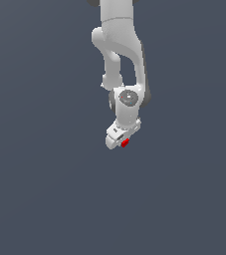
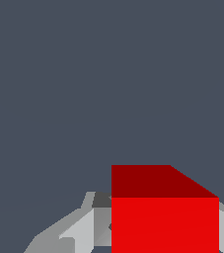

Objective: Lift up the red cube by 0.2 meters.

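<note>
The main risk, as I judge it, is that the small, plain bright red cube (image 1: 125, 143) slips out during the lift, because in the wrist view it sits off-centre between the grey fingers (image 2: 86, 230). A fast upward motion could shake it loose. The white robot gripper (image 1: 120, 140) appears closed narrowly on the cube, which sits at its tip. Whether the cube touches the dark grey floor (image 1: 45, 199) I cannot tell.
</note>
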You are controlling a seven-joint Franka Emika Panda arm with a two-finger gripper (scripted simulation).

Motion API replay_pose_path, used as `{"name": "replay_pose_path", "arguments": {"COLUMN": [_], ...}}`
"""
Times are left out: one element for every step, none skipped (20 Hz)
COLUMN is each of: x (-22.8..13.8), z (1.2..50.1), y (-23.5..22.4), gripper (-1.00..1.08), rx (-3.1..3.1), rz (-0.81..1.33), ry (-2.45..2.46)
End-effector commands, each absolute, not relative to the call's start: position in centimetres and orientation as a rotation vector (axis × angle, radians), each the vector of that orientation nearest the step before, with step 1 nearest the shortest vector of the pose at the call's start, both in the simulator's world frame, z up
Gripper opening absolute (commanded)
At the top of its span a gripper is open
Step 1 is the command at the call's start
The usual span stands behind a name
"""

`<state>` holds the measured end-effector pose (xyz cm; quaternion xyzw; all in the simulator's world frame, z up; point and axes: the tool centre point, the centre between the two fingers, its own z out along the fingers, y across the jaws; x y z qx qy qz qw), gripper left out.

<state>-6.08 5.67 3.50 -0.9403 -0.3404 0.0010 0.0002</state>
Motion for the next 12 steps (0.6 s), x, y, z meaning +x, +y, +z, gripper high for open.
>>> {"name": "replay_pose_path", "arguments": {"x": [-6.1,-6.1,-6.1,-6.1,-6.1,-6.2,-6.2,-6.2,-6.2,-6.2,-6.3,-6.3], "z": [4.7,5.3,5.9,6.6,7.4,8.2,9.1,10.0,11.0,12.0,13.0,14.0], "y": [5.7,5.7,5.7,5.7,5.7,5.7,5.7,5.7,5.7,5.7,5.7,5.7], "gripper": [-1.00,-1.00,-1.00,-1.00,-1.00,-1.00,-1.00,-1.00,-1.00,-1.00,-1.00,-1.00], "rx": [-2.954,-2.954,-2.954,-2.954,-2.954,-2.954,-2.954,-2.954,-2.954,-2.954,-2.954,-2.954], "rz": [0.001,0.001,0.001,0.001,0.001,0.001,0.001,0.001,0.001,0.001,0.001,0.001], "ry": [-1.070,-1.070,-1.070,-1.070,-1.070,-1.071,-1.071,-1.071,-1.071,-1.071,-1.071,-1.071]}}
